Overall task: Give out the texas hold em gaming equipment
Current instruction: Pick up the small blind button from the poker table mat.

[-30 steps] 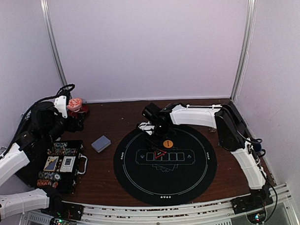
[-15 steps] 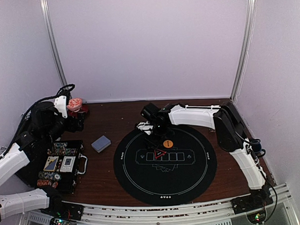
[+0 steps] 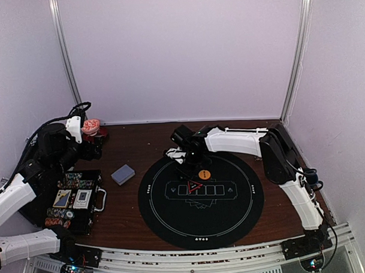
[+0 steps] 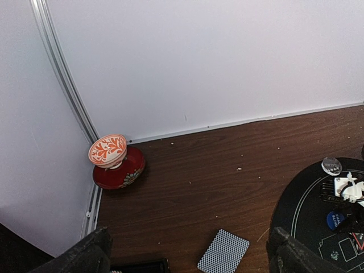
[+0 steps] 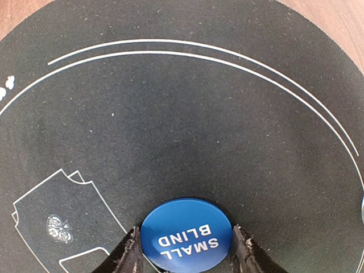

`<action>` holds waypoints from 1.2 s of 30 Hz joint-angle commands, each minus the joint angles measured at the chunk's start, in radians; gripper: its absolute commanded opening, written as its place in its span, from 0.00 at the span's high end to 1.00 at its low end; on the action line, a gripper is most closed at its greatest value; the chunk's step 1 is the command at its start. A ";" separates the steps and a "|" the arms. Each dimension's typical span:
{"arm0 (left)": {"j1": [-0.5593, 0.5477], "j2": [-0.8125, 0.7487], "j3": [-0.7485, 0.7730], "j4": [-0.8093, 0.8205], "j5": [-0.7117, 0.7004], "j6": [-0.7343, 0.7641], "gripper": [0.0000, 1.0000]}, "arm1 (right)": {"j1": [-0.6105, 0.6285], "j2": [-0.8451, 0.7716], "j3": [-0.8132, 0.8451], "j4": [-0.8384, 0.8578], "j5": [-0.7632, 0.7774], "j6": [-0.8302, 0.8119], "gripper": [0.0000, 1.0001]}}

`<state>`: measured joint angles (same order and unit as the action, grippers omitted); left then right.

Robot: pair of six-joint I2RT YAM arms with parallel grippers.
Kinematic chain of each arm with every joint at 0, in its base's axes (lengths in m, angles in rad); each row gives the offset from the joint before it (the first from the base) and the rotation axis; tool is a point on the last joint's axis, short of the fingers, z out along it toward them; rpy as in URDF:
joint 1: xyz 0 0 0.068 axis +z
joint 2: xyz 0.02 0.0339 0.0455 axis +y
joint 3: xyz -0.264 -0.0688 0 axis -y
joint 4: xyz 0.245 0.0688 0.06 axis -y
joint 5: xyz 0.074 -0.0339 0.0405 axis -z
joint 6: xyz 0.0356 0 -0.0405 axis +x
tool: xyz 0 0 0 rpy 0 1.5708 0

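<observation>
**Blue button** (image 5: pixel 185 224): round, marked SMALL BLIND. Held above the black mat (image 3: pixel 233 212), at its far-left part, directly between the tips of the right gripper (image 5: pixel 186 243).

**Right gripper**: partly closed, above the mat. One fingertip (image 5: pixel 132 245) meets the button's left rim and the other meets its right rim. The button is clear of the mat.

**Orange button** (image 3: pixel 204 174): on the mat, just beside the right gripper on its near side.

**Red triangle marker** (image 3: pixel 194 186): on the printed card boxes at mat centre.

**Card deck** (image 4: pixel 223 251): grey-blue back up, on bare wood left of the mat.

**Poker chips** (image 3: pixel 55 222): in the open case (image 3: pixel 95 175) at the table's left.

**Left gripper** (image 4: pixel 189 253): fingers spread wide, holding nothing, above the table's left near the case.
</observation>
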<state>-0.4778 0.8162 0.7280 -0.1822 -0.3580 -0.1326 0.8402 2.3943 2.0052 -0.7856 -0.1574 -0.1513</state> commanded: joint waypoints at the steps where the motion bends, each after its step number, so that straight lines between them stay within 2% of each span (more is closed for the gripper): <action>1: -0.001 -0.010 0.022 0.043 0.011 0.003 0.02 | 0.009 0.024 -0.007 0.002 0.012 0.003 0.54; 13: -0.002 -0.012 0.022 0.043 0.013 0.004 0.02 | -0.008 -0.053 -0.020 0.020 0.015 0.008 0.54; 25: -0.002 -0.011 0.021 0.042 0.014 0.004 0.02 | -0.110 -0.170 -0.131 0.030 -0.019 -0.011 0.54; 30: -0.001 -0.011 0.021 0.043 0.015 0.004 0.02 | -0.178 -0.262 -0.238 0.033 -0.015 -0.034 0.54; 36: 0.000 -0.008 0.021 0.043 0.016 0.002 0.02 | -0.267 -0.447 -0.499 0.101 -0.012 -0.065 0.54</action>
<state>-0.4778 0.8158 0.7280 -0.1818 -0.3546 -0.1326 0.6155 2.0674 1.6291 -0.7197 -0.1776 -0.1852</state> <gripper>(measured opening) 0.979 0.477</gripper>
